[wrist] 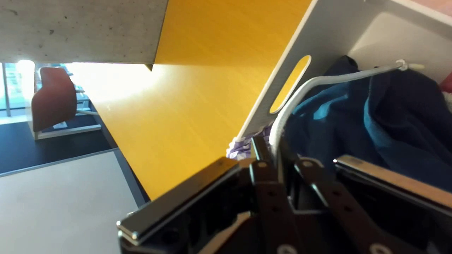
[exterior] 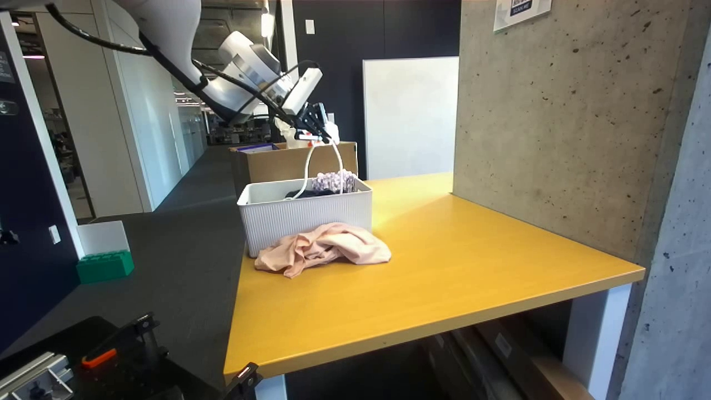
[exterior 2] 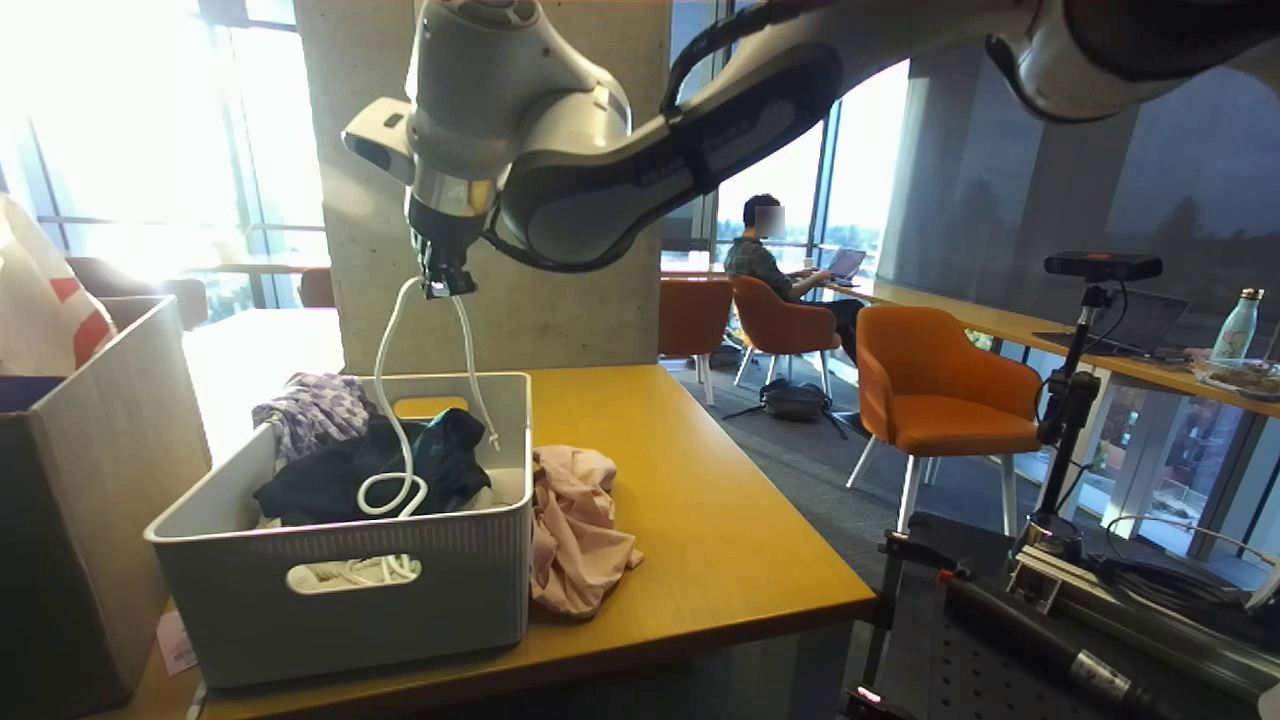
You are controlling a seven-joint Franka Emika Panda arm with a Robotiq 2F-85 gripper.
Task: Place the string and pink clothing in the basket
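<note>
My gripper (exterior: 316, 135) is high over the basket and shut on the white string; it also shows in an exterior view (exterior 2: 447, 284) and in the wrist view (wrist: 277, 151). The white string (exterior 2: 381, 362) hangs from the fingertips in two strands into the basket. One strand makes a loop on dark cloth; the other ends in a knot, seen in the wrist view (wrist: 314, 82). The light grey basket (exterior: 305, 219) stands on the table. The pink clothing (exterior: 328, 247) lies crumpled on the table against the basket's outer side, also in an exterior view (exterior 2: 580, 530).
Dark blue cloth (exterior 2: 340, 475) and purple checked cloth (exterior 2: 320, 415) lie in the basket, the checked one over its rim. A cardboard box (exterior 2: 90, 500) stands beside the basket. A concrete pillar (exterior: 555, 122) rises at the yellow table's (exterior: 444, 278) edge.
</note>
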